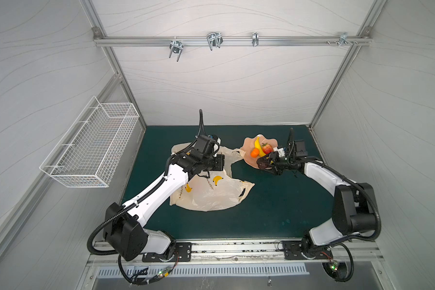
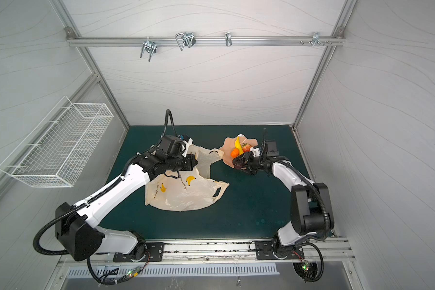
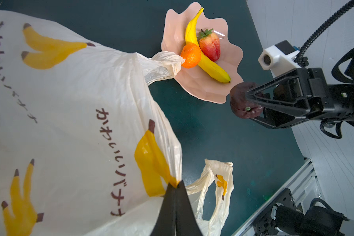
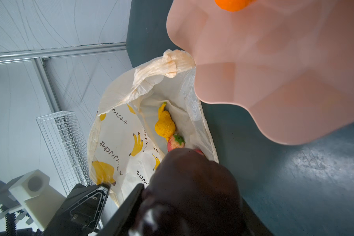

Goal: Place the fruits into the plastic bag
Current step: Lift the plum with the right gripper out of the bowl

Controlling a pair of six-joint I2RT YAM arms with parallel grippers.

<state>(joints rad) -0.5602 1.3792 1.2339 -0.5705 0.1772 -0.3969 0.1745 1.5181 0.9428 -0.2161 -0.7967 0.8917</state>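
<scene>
The cream plastic bag [image 1: 211, 193] with printed bananas lies mid-mat. My left gripper [image 3: 175, 185] is shut on its mouth edge and holds that edge up. Inside, the right wrist view shows a yellow lemon [image 4: 165, 125] and a red strawberry [image 4: 175, 142]. My right gripper [image 1: 261, 164] is shut on the dark brown fruit [image 3: 241, 102], at the near rim of the pink dish [image 3: 192, 85]. On the dish lie a banana [image 3: 208, 65], an orange [image 3: 190, 55] and a strawberry [image 3: 211, 46].
A white wire basket [image 1: 93, 148] hangs on the left wall, above the mat. One bag handle [image 3: 166, 63] rests against the dish rim; the other handle loop [image 3: 219, 183] lies on the green mat [image 1: 274, 206] nearer the front.
</scene>
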